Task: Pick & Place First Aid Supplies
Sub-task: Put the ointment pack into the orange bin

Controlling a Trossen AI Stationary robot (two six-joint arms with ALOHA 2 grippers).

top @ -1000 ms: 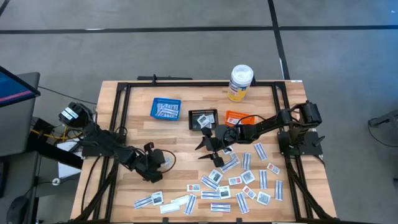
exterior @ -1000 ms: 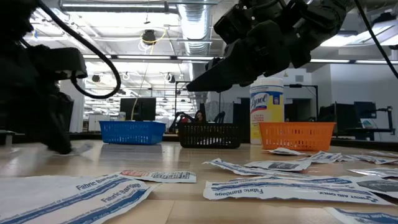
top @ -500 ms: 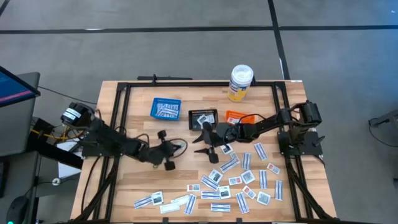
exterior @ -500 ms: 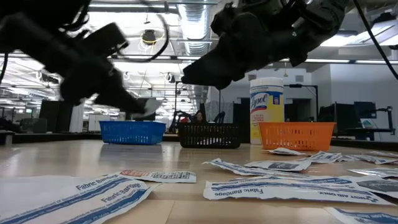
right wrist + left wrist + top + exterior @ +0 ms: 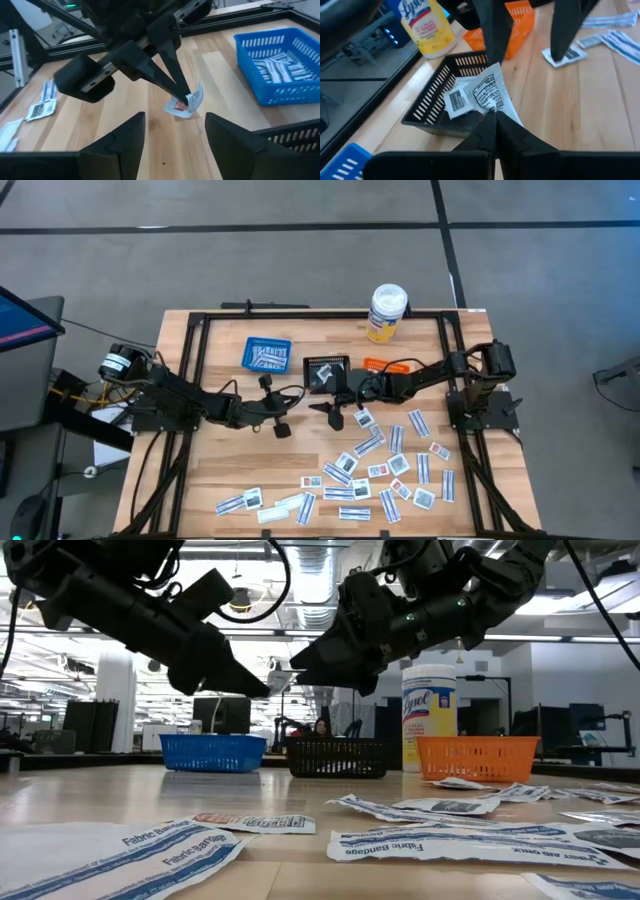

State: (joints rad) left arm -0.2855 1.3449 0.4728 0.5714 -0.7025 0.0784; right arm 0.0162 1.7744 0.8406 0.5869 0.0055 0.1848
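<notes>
My left gripper (image 5: 296,404) is shut on a small white packet (image 5: 488,94) with dark print. It hovers above the wood just left of the black basket (image 5: 327,370). The same packet (image 5: 192,100) shows in the right wrist view at the left fingertips (image 5: 180,96). My right gripper (image 5: 333,414) hangs open close by, facing the left one, with nothing between its fingers (image 5: 125,140). Many more first aid supplies (image 5: 385,470) lie flat on the near right of the table. My left gripper pinches the packet by its lower edge (image 5: 493,112) between its two fingertips. The fingers come nearly level from the table's left. The packet sticks out beyond the fingertips, tilted and clear of the table.
A blue basket (image 5: 266,354) with strips, the black basket and an orange basket (image 5: 385,367) stand in a row at the back. A white bottle (image 5: 387,312) with a yellow label stands behind them. A few packets (image 5: 265,502) lie near the front left.
My left gripper has risen from the near left of the table and swung right and toward the far edge, to the black basket. It has tipped from pointing down to nearly level and stayed shut on the packet, now lifted clear. My right gripper has rolled a little.
</notes>
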